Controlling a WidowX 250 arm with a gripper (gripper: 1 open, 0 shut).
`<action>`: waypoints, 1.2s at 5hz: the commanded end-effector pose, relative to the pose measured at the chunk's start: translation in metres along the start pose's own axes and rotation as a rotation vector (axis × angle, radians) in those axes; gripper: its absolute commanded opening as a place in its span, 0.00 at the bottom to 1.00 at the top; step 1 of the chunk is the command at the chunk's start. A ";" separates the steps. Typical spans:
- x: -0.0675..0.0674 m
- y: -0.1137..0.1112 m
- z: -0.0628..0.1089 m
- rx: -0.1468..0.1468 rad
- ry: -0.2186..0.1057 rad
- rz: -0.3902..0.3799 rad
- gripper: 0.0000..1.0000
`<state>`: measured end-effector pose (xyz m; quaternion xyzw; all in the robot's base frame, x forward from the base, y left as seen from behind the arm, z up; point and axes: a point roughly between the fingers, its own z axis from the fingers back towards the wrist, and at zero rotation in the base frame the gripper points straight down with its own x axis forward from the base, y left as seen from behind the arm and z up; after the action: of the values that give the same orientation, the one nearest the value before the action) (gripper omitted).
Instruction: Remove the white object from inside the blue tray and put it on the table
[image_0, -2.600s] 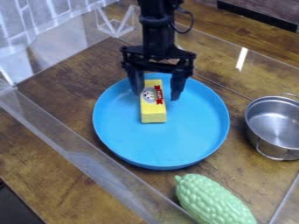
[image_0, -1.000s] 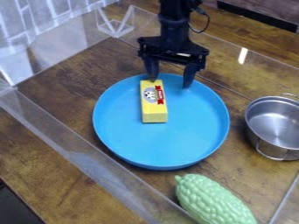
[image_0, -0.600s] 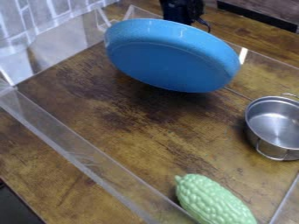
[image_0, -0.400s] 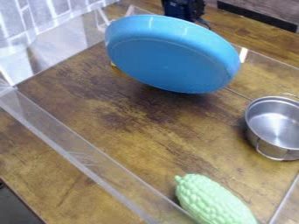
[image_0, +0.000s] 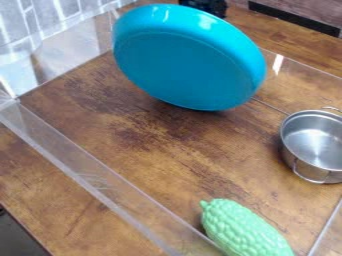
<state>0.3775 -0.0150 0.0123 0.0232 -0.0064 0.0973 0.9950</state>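
Now, change: the blue tray (image_0: 187, 55) no longer lies flat; it is tipped up on edge, a little higher and further left than a moment ago.
Tray look: round, bright blue, its smooth underside facing the camera.
White object: hidden, cannot tell where it lies.
Claw: behind the tray, out of sight; cannot tell its opening.
Worktop (image_0: 147, 140): steel pot (image_0: 314, 145) at right, green gourd (image_0: 243, 229) near the front edge.

hidden: gripper behind the tilted blue tray (image_0: 187, 55), jaws' stand cannot be told | hidden: white object, nowhere visible | cut off: steel pot (image_0: 315, 144) at 3 o'clock by right edge | cut off: green gourd (image_0: 245, 230) at 5 o'clock by bottom edge
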 end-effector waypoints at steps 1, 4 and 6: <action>-0.018 0.023 -0.006 0.028 0.103 0.004 0.00; -0.055 0.024 0.005 0.063 0.189 -0.035 0.00; -0.067 0.018 0.011 0.068 0.217 -0.053 1.00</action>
<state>0.3041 -0.0042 0.0176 0.0481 0.1157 0.0819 0.9887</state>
